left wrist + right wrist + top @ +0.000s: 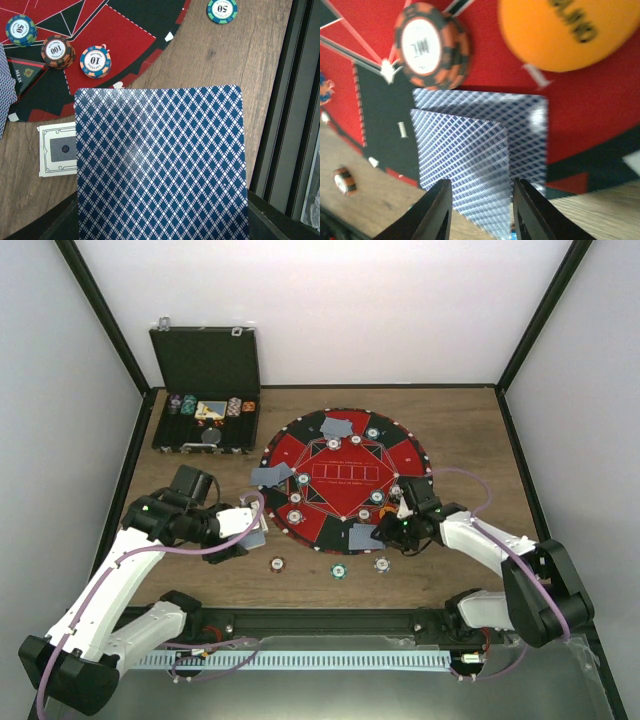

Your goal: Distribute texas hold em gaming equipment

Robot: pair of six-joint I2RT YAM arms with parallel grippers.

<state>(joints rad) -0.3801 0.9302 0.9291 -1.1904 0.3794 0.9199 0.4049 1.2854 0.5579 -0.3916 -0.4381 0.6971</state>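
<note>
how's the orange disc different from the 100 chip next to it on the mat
The orange disc is plain orange with black lettering; the 100 chip has black and orange stripes round a white centre. The disc looks clearly wider than the chip. Both are round and lie flat on the mat.

Top camera high behind, looking down; left wrist camera higher over wood, right one close over red-black mat, shared by all.
</note>
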